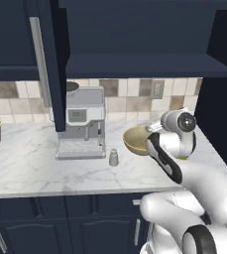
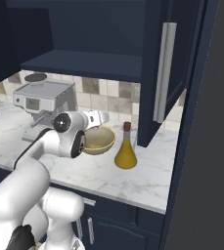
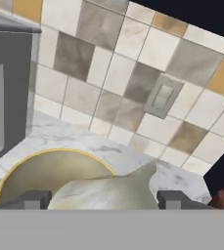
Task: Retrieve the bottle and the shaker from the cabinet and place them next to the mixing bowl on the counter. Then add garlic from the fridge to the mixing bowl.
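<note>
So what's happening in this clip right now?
The arm's gripper holds the garlic between its fingers, just above the mixing bowl on the counter. The bottle stands right of the bowl and the shaker to its left, near the coffee machine. The garlic has not been dropped in yet.

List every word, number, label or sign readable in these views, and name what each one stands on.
None can be read.
The coffee machine has a small front display panel, but its marks are too blurred to read.
The bottle, shaker and wall outlet carry no visible text.
</note>
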